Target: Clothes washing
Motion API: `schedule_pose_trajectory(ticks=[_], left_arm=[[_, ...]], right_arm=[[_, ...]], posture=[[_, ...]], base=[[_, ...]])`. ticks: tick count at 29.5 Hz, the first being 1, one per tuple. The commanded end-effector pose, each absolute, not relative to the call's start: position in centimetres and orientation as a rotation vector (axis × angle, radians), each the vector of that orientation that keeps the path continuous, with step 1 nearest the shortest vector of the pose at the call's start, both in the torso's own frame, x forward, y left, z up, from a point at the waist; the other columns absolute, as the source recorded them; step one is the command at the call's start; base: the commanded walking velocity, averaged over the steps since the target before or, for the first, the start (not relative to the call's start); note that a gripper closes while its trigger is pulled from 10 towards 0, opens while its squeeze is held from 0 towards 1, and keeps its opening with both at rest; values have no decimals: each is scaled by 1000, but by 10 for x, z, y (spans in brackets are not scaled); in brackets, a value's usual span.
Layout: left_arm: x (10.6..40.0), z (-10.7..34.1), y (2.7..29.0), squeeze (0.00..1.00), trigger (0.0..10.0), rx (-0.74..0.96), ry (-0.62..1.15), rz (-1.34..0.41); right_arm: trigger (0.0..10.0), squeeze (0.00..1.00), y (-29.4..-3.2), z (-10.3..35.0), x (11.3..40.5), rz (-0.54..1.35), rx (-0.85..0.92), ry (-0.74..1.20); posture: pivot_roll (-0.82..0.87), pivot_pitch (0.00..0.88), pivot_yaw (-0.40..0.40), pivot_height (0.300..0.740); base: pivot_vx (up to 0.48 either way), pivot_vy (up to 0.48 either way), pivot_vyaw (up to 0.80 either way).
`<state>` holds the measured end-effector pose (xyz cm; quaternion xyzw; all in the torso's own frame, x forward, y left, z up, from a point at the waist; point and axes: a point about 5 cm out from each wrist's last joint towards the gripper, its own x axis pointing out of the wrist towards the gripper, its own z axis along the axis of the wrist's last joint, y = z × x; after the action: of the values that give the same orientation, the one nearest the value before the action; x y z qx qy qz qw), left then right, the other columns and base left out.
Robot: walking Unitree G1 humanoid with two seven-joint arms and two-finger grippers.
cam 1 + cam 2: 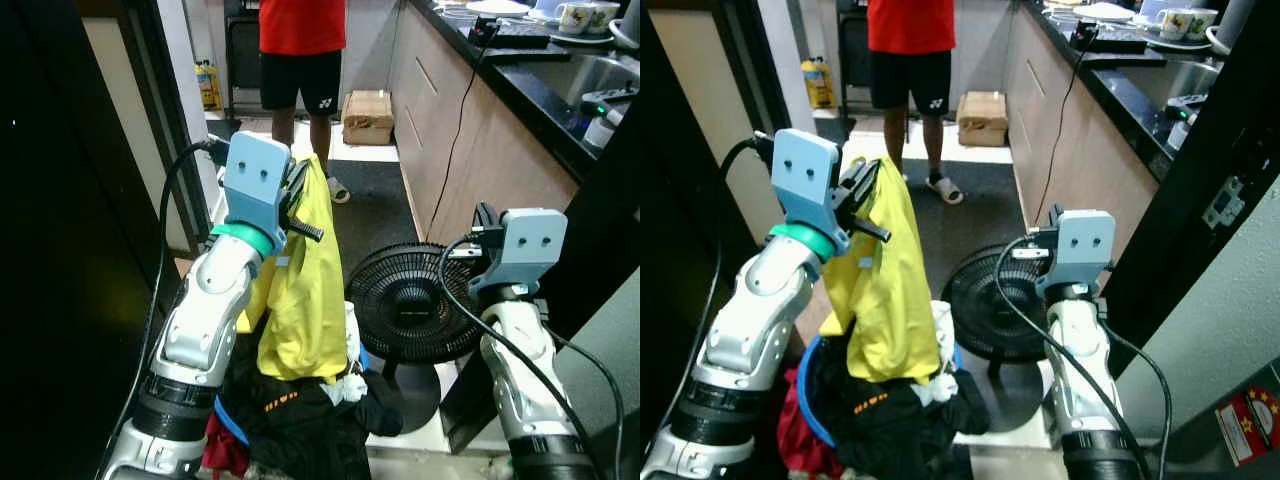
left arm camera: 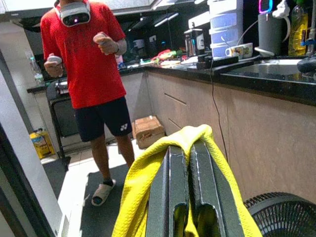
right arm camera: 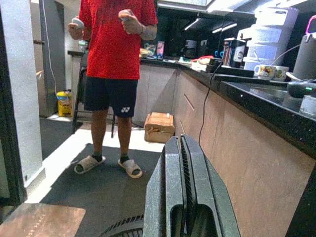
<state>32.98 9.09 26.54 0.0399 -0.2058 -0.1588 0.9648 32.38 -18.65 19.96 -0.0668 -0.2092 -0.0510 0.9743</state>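
My left gripper [image 1: 300,190] is raised at chest height and shut on a yellow garment [image 1: 305,290], which hangs from its fingers [image 2: 170,192] down over the laundry pile. In the left wrist view the yellow cloth [image 2: 143,182] drapes over both closed fingers. Below it a blue basket [image 1: 812,395] holds dark clothes [image 1: 295,415], with a red item [image 1: 225,450] outside it to the left. My right gripper [image 3: 181,163] is held up to the right, above a floor fan, its fingers pressed together with nothing between them.
A black floor fan [image 1: 410,305] stands just right of the basket. A person [image 1: 300,60] in a red shirt and black shorts stands ahead on a dark mat. A counter with cabinets [image 1: 470,150] runs along the right; a cardboard box [image 1: 368,117] sits beyond.
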Motion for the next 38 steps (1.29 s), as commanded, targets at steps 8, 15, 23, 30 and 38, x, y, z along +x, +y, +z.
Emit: schedule_pose_trajectory(ticks=[8,15,23,30,38], left_arm=[[329,265,92,0,10000,77,-432,-316],[329,265,92,0,10000,76,-431,-315],[329,265,92,0,10000,75,-431,-312],[329,265,90,0,10000,64,-426,-321],[328,264,90,0,10000,64,-424,-330]], right_arm=[[10000,0,-187,195,324,-107,-128,-393],[10000,0,-186,195,324,-107,-129,-391],[10000,0,-186,195,325,-104,-124,-390],[10000,0,-186,195,326,-103,-110,-380],[10000,0,-186,195,326,-102,-97,-377]], posture=[[26,0,36,740],[26,0,37,740],[27,0,35,740],[28,0,35,740],[28,0,36,740]], base=[[-398,0,0],[-414,0,0],[-308,0,0],[0,0,0],[0,0,-600]])
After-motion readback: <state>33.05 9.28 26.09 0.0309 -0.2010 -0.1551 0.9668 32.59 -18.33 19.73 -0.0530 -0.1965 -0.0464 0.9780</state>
